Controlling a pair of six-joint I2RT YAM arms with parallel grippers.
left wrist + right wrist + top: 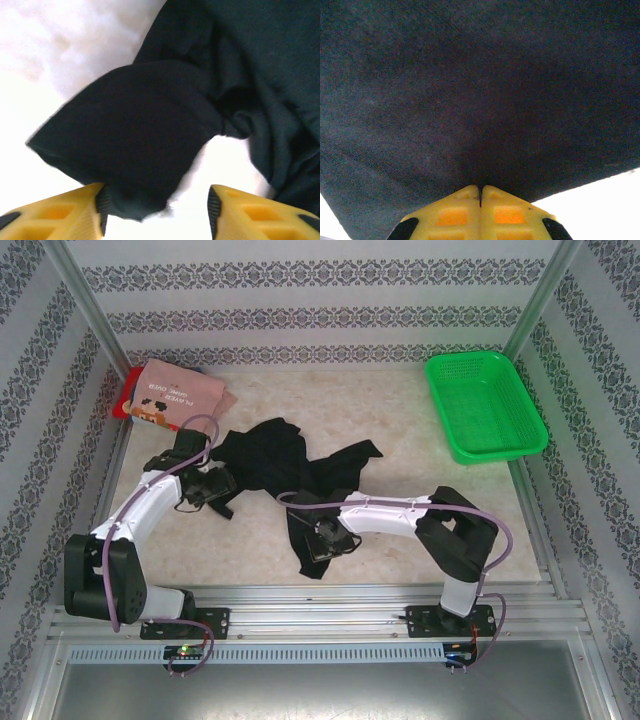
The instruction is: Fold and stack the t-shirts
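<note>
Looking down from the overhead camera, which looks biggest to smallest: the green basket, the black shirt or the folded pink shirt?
1. black t-shirt, sprawled out, and green basket: too close to rank.
2. pink t-shirt, folded: clearly smallest.

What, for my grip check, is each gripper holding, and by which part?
The right gripper is shut on the black t-shirt, pinching cloth at its near end. The left gripper is open around a sleeve-like flap, holding nothing.

The black t-shirt [270, 450] is plain, the pink t-shirt [185, 390] bears white lettering, the basket [485, 400] is green.
</note>
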